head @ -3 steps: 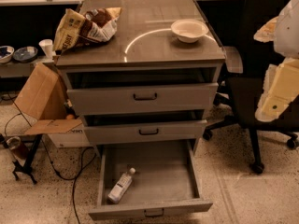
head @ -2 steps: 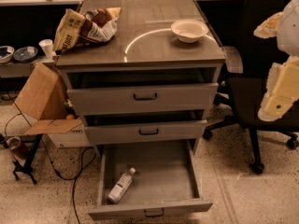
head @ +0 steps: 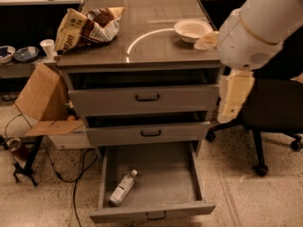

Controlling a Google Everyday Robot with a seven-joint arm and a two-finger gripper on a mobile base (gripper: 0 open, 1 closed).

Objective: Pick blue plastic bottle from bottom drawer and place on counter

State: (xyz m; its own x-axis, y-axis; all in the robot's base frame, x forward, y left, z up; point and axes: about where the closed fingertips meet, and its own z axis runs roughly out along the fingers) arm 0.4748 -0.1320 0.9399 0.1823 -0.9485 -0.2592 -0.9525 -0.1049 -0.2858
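Since a second ago we see the arm [head: 265,18] swing left, from off the right side toward the cabinet; it now overlaps the counter's right edge. Bottle, bowl and drawers stay put.

We mark the gripper [head: 234,97] as the cream piece hanging below the white arm housing, just off the cabinet's right side, level with the top drawer [head: 142,98]. It is spread wide open. It carries nothing that we can see.

We find the blue plastic bottle [head: 122,188] lying on its side on the floor of the bottom drawer [head: 165,174], near the front-left corner and close to the left wall. Its white cap points toward the back-right. That drawer is pulled fully out. The middle drawer [head: 149,134] and the top drawer are each out a little.

On the counter [head: 156,48] we note:
- a white bowl [head: 191,30] near the middle of the right edge, by the pale arc mark
- a crumpled snack bag [head: 87,26] at the left edge

A cardboard box [head: 42,96] sits left of the cabinet, a dark office chair [head: 274,112] right of it.
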